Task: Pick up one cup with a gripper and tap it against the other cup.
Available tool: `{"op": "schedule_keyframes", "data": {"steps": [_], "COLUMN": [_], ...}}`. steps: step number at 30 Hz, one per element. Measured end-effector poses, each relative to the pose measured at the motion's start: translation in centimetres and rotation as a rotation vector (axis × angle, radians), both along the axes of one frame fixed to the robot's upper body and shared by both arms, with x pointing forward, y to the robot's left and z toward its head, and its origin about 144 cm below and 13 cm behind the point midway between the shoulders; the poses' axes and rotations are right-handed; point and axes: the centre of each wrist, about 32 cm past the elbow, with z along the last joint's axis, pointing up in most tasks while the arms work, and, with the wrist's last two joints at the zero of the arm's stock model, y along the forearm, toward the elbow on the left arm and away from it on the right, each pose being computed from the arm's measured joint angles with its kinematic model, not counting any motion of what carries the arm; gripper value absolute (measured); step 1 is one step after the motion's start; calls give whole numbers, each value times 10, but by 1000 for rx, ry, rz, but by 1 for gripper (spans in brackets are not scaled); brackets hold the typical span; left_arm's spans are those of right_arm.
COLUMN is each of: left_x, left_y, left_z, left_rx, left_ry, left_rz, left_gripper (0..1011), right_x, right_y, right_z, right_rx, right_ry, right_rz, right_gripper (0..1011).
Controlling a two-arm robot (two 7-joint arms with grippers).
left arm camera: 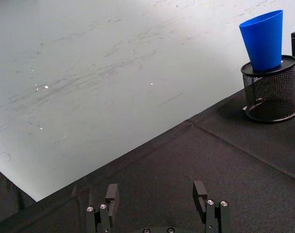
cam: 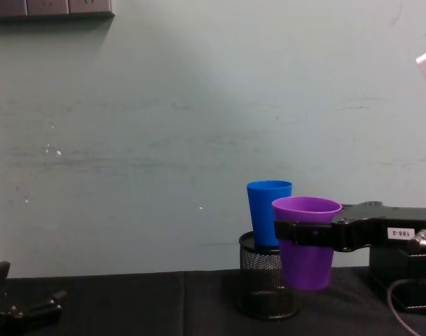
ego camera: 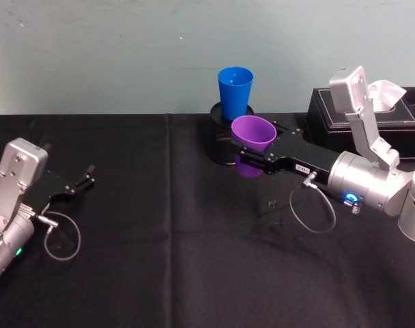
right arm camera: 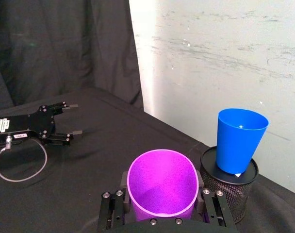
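Chest view: jaws of the right gripper [cam: 307,233] pinch the light, probably slick purple cup [cam: 307,264] under its rim, blue cup [cam: 268,210] at ten o'clock; left gripper [ego camera: 88,175] idle, jaws wide

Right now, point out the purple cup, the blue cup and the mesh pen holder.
purple cup [ego camera: 254,132], head view, inside of its open mouth.
blue cup [ego camera: 235,99], head view, outer side wall.
mesh pen holder [left arm camera: 270,92], left wrist view, mesh side wall.

The purple cup [ego camera: 254,132] is upright, lifted off the table [ego camera: 160,239] in the right gripper [ego camera: 251,156]. It is just beside the upright blue cup [ego camera: 235,92], which stands atop a mesh holder [cam: 263,283] near the table's far edge.
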Motion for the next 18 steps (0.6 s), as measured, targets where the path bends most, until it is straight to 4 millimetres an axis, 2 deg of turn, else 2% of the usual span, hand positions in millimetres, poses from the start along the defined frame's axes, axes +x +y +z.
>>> {"op": "schedule_keyframes", "data": {"steps": [18], "left_x": [0], "left_y": [0], "left_z": [0], "left_rx": [0], "left_ry": [0], "left_rz": [0], "left_gripper": [1000], "right_x": [0], "right_y": [0], "right_z": [0], "right_rx": [0], "right_ry": [1], "right_rz": [1], "right_gripper": [724]}}
